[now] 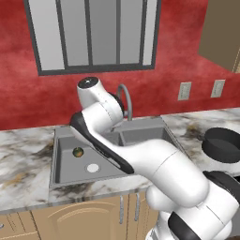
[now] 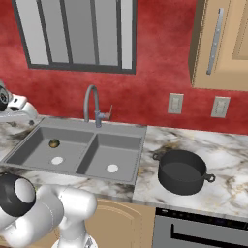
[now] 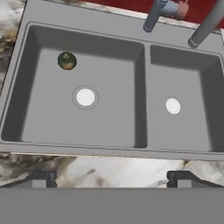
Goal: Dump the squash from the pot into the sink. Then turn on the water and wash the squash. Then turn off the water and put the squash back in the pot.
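So the small round dark green and orange-brown squash (image 3: 67, 61) is sitting in the left basin of the grey double-basin sink (image 3: 141, 48), near the back corner and apart from the white round drain disc (image 3: 85, 97). The wide, shallow black pot (image 2: 182, 172) sits upright and empty on the marbled counter (image 2: 227, 189) to the right of the sink. Looks like dumping's done and the wash step is up. The two-finger gripper (image 3: 111, 179) hangs over the sink's front edge, jaws spread wide, holding nothing. I'd guess next it needs to reach the grey gooseneck faucet (image 2: 91, 104) and work its handle.
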